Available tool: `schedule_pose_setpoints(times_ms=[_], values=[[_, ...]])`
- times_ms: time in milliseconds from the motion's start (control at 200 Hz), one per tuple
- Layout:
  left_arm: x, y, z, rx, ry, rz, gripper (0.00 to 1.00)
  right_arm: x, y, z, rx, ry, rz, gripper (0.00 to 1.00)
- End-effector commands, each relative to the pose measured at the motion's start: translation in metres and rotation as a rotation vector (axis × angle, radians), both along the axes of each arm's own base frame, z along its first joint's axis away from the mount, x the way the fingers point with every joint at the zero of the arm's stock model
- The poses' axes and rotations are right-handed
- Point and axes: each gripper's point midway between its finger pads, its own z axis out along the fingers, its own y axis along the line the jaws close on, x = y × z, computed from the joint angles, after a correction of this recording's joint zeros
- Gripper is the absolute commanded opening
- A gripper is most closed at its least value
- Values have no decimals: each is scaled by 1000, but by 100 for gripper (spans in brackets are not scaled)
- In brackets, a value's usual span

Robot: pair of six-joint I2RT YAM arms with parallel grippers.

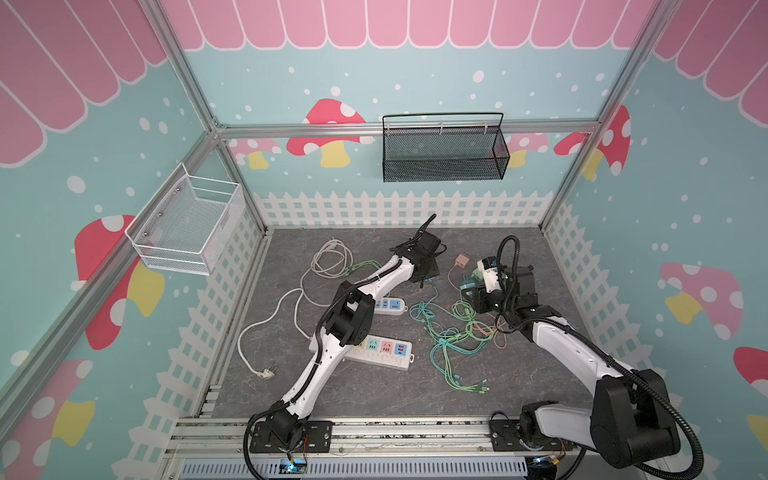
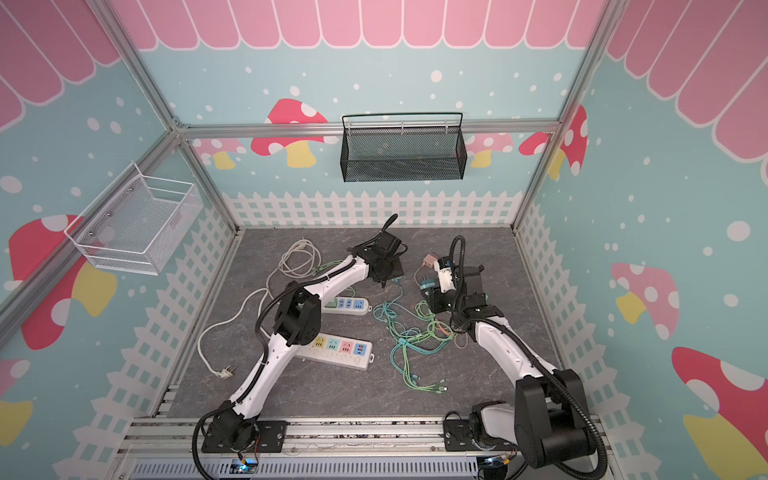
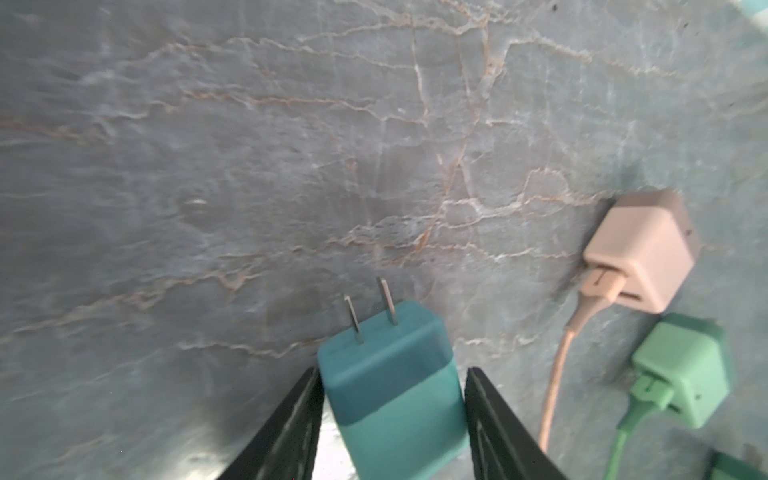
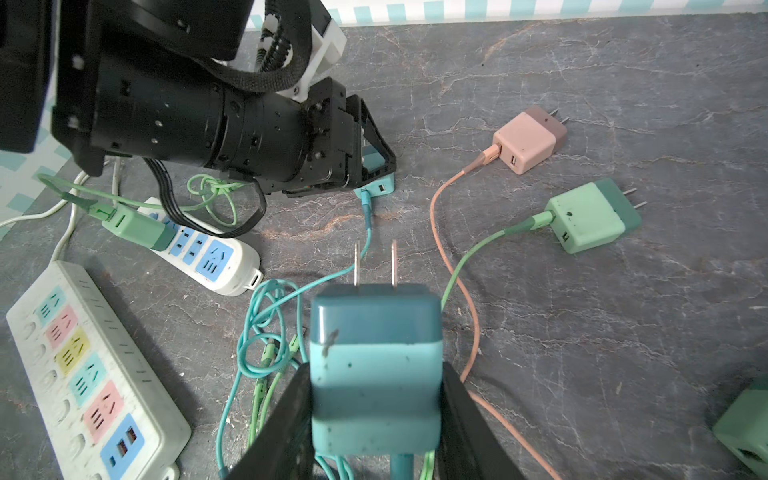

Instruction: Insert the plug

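Plug two-tone teal, two prongs, clamped between right fingers; left fingers flank twin plug, grip unclear.

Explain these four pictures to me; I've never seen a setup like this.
These are two robot arms, the left arm and the right arm, mounted at the front edge of a grey table. Two pictures look down from overhead and are almost identical. The other two come from a camera on each arm's wrist, looking along its fingers.

On the table lie a long power strip, a short power strip, a pink charger, a green charger and tangled cables.

The right arm's fingers are closed on a teal charger, prongs pointing forward. The left arm's fingers stand either side of a second teal charger down at the table; whether they actually pinch it is unclear.
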Motion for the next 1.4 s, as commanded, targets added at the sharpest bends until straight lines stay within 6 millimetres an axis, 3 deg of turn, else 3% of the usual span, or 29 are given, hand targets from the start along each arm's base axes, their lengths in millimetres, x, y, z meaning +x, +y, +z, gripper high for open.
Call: schedule_pose_setpoints(times_ms=[0, 195, 280, 380, 735, 981, 1261, 1391], values=[[-40, 47, -51, 221, 168, -43, 54, 1, 2, 3, 24, -19, 6, 21], [-50, 53, -42, 265, 174, -128, 51, 0, 3, 2, 34, -17, 6, 21], [-50, 53, -39, 270, 172, -148, 60, 0, 3, 3, 38, -16, 5, 21], [-45, 51, -37, 256, 166, -153, 65, 0, 4, 4, 43, -17, 7, 21], [-29, 47, -38, 216, 166, -119, 65, -1, 3, 7, 44, -21, 1, 21], [-32, 40, -40, 186, 182, -146, 47, -1, 3, 8, 43, -25, 5, 21], [-44, 42, -34, 209, 188, -230, 40, 0, 5, 11, 51, -27, 10, 21], [-49, 42, -35, 206, 199, -251, 30, 1, 6, 11, 58, -24, 7, 21]])
